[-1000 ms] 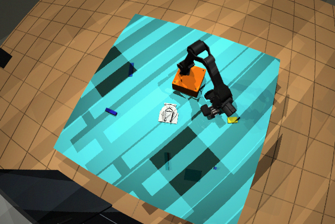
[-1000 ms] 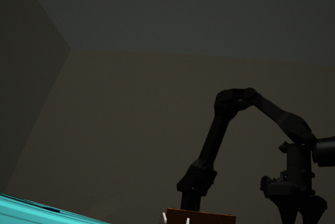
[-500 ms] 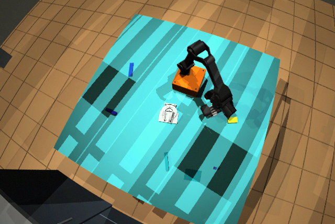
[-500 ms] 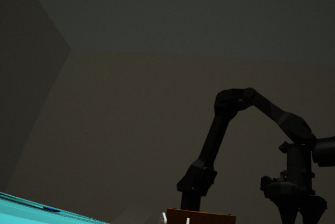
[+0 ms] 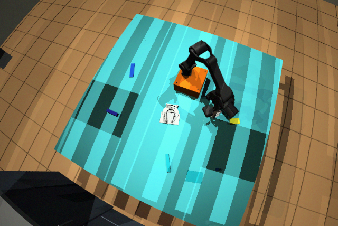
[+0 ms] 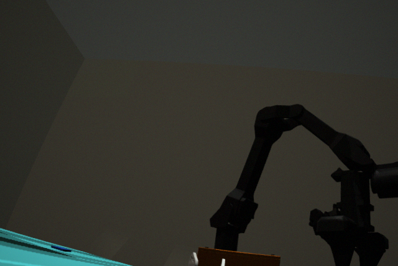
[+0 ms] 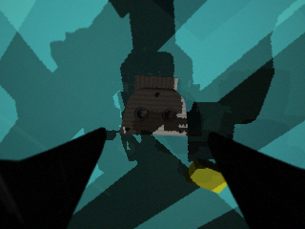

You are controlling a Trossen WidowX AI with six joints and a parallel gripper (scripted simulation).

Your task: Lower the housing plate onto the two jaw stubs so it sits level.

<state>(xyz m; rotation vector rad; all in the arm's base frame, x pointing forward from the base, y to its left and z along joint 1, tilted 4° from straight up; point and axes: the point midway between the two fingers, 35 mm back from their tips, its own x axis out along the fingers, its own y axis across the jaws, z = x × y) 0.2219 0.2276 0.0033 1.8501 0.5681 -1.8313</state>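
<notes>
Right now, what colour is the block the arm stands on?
Orange: the block under the arm. It shows best in the top view.

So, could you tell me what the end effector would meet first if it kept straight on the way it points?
Probably the housing plate: it lies ahead between the open fingers of the end effector, though the remaining depth is unclear.

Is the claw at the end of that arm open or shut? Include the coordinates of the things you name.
Open. In the wrist view, the claw (image 5: 213, 118) (image 7: 157, 135) has its two dark tips standing wide apart, with nothing gripped between them.
</notes>
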